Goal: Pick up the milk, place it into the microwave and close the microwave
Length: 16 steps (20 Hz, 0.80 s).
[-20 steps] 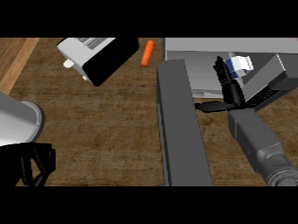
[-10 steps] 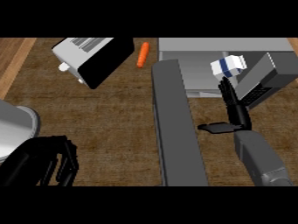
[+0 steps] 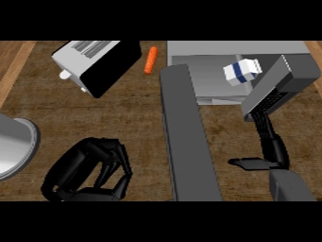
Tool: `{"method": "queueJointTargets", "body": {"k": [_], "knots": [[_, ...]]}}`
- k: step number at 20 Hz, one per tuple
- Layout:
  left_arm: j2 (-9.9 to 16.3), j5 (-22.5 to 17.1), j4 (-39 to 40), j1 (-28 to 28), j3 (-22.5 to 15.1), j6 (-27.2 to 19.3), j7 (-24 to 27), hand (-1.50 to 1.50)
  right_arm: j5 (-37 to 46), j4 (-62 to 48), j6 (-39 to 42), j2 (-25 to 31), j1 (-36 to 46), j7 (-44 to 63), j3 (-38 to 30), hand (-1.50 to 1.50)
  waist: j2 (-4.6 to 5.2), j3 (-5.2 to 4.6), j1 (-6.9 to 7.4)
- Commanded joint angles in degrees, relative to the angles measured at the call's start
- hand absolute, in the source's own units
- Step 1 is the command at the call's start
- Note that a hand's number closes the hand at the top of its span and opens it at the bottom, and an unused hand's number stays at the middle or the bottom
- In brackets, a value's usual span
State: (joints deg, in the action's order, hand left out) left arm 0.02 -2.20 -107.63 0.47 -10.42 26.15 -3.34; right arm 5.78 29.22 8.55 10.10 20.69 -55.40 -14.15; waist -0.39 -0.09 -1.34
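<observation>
The milk carton (image 3: 241, 72), white with a blue band, stands alone inside the grey microwave (image 3: 212, 54) at the upper right. The microwave's door (image 3: 185, 137) is swung open and runs down the middle of the view as a long dark grey slab. My right hand (image 3: 269, 142) is below the carton and apart from it, to the right of the door. Its fingers point straight up toward the microwave's right side panel (image 3: 282, 85), the thumb sticks out to the left, and it is open and holds nothing. My left hand (image 3: 87, 172) is curled at the lower left, left of the door.
A silver and black toaster (image 3: 93, 64) lies tilted at the upper left. An orange carrot (image 3: 150, 60) lies between it and the microwave. A large grey cylindrical pot (image 3: 3, 149) stands at the left edge, close to my left hand.
My right hand has drawn back down from the milk, which stays in the microwave. My left hand has come further up and right into view.
</observation>
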Motion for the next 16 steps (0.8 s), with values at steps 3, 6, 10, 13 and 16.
{"method": "queueJointTargets", "body": {"k": [3,6,10,13,16], "knots": [[-0.02,5.5,13.94,-10.75,-9.15,-7.44,4.25,1.5,-2.33,11.24,6.28,2.66,-7.66,2.71,1.4,-1.5,0.17,-0.04,-0.93],[-0.02,9.18,18.43,-11.19,-12.99,-8.42,5.71,1.5,-2.32,18.83,5.8,1.52,-16.32,1.26,3.22,-1.5,0.11,-0.05,-1.21],[-0.02,10.87,30.64,-16.07,-16.15,-13.76,11.39,1.5,-5.18,29.45,8.94,4.08,-20.46,5.26,3.45,-1.5,0.29,-0.07,-1.26],[-0.02,12.04,40.54,-15.91,-20.34,-17.98,19.49,1.5,-4.91,33.66,9.35,6.17,-23.2,4.62,4.03,-1.5,0.48,-0.11,-1.72],[-0.02,8.51,45.3,-20.42,-27.67,-28.9,21.0,1.5,-7.31,36.26,14.73,8.51,-24.15,5.76,4.63,-1.5,0.67,-0.07,-2.04]]}}
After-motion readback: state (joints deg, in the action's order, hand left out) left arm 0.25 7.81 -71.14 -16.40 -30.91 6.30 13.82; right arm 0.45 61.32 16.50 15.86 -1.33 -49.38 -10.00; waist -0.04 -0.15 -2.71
